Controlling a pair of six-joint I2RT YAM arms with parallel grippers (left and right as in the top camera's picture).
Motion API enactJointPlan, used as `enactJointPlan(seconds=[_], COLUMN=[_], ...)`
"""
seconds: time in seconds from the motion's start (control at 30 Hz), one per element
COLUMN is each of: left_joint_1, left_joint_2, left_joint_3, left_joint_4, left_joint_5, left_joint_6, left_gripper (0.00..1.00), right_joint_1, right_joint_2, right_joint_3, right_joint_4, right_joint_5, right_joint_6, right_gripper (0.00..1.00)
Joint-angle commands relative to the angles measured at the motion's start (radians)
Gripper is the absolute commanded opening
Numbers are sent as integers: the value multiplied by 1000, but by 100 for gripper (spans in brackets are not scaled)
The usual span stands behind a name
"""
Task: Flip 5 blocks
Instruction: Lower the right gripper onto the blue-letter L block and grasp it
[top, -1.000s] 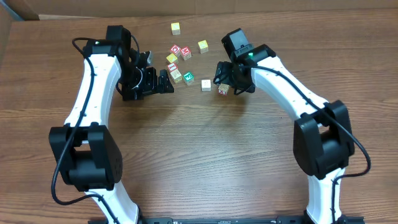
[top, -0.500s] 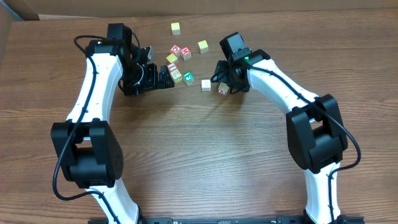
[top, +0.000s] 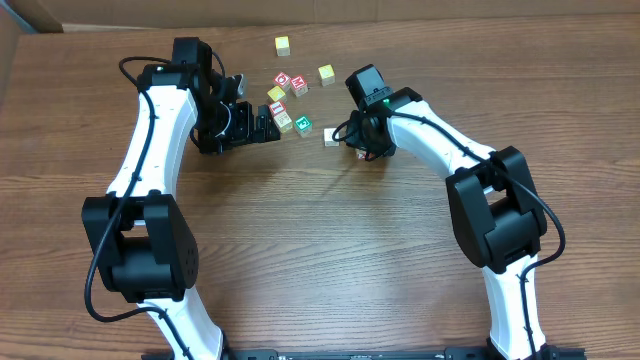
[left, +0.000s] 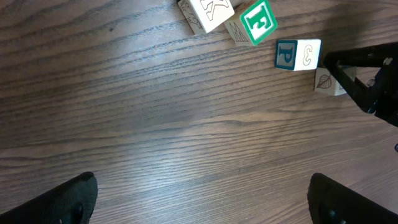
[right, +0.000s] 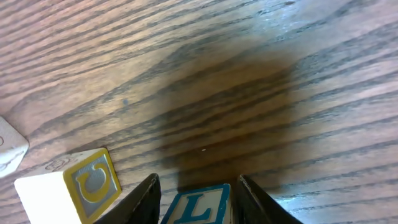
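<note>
Between the fingers of your right tool (right: 198, 183), the L block (right: 198, 210) sits on the bench (top: 330, 250) (small wooden cube: probably light, rigid, smooth, apt to squirt out). The tool stands narrow beside its sides; a firm grip cannot be told. Pinch opposite flat faces, centred. Your left tool (left: 202, 196) hangs wide, empty.

Green-and-white F blk (left: 258, 20), pale blk (left: 297, 54) w/ blue P, blue-framed L blk (right: 200, 206), brown wood-grain table (left: 155, 124)

Tight cluster on the desk (top: 320, 240): red-and-white printed wooden cube (top: 279, 108), pale wooden K cube (top: 285, 121), green-faced F cube (top: 303, 127). Pale P cube (top: 331, 137) nearby; blue-L cube (right: 199, 210) sits between the right claw (right: 198, 199) fingers.
</note>
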Motion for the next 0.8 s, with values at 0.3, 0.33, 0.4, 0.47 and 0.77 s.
enactJointPlan(seconds=[0.3, 0.33, 0.4, 0.47, 0.77], left_joint_1=[8, 8, 8, 8, 8], left_joint_2=[8, 8, 8, 8, 8], left_joint_3=[24, 24, 24, 24, 24], left_joint_4=[0, 0, 0, 0, 0], left_joint_5=[-7, -7, -7, -7, -7], left_joint_6=[12, 12, 12, 12, 12], left_gripper=[100, 100, 100, 100, 100], right_joint_1=[2, 2, 2, 2, 3], right_joint_2=[1, 1, 1, 1, -1], right_joint_3=[-4, -3, 1, 16, 98], right_joint_4=[-48, -55, -70, -90, -185], right_joint_5=[2, 2, 3, 3, 3], right_joint_6=[-121, -142, -176, -198, -344], right_gripper=[47, 47, 47, 47, 51])
